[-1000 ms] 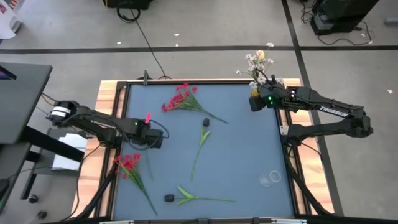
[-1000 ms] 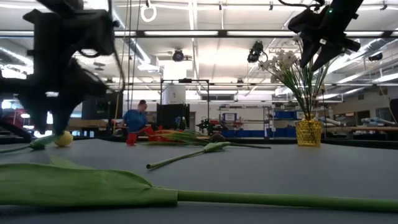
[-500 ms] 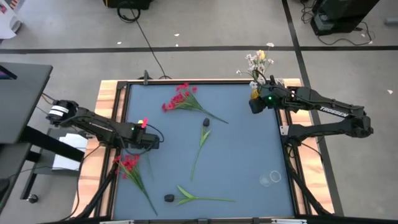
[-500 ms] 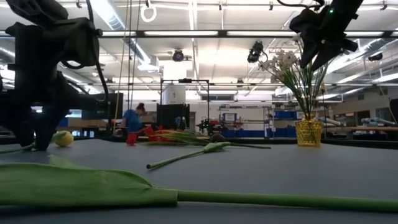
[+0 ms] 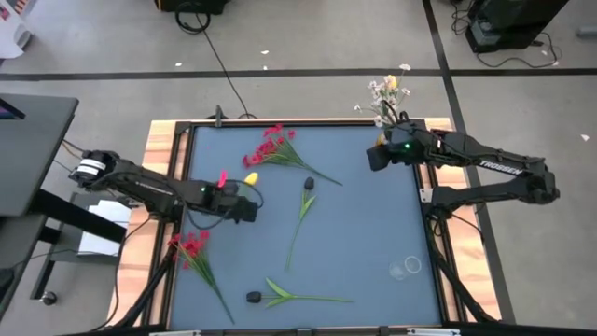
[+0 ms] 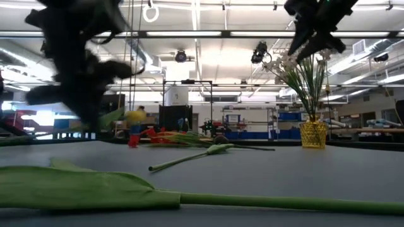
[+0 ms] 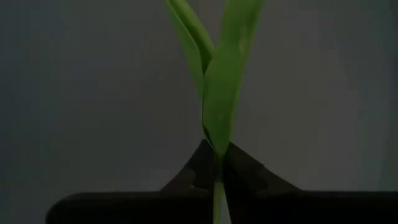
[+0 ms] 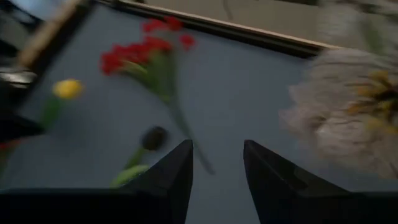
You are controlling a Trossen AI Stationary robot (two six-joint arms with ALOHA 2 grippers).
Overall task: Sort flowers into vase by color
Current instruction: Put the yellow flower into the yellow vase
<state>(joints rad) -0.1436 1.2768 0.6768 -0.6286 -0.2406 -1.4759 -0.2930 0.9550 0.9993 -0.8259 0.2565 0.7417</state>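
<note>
My left gripper (image 5: 244, 207) is above the table's left part, shut on a yellow tulip whose bud (image 5: 250, 177) shows just beyond it; the bud also shows raised in the low view (image 6: 136, 116). My right gripper (image 5: 371, 159) is open and empty, up beside the gold vase (image 6: 313, 133) of white sprays (image 5: 387, 93) at the far right corner. One red cluster (image 5: 269, 149) lies at the far middle and another (image 5: 193, 245) at the left edge. Two dark-headed buds (image 5: 308, 185) (image 5: 254, 297) lie flat on the table. My left gripper pinches the tulip's green stem (image 7: 217, 179) between its two fingers, just below where the long leaves (image 7: 217, 93) begin. The fingers lie across the stem. The bud end is lifted off the table; the stem's lower end is hidden by the gripper.
A small clear glass thing (image 5: 406, 268) lies near the table's right front. The dark table top (image 5: 364, 233) has a wooden rim (image 5: 159, 140). A long leaf and stem (image 6: 189, 198) lie close to the low camera. A person (image 6: 134, 120) shows far back in the room.
My left gripper has gone down to the table at the left, shut on the yellow tulip, then risen and gone toward the table's right with it. The tulip bud, which lay on the table, is now lifted. My right gripper has shifted a little toward the table's left.
</note>
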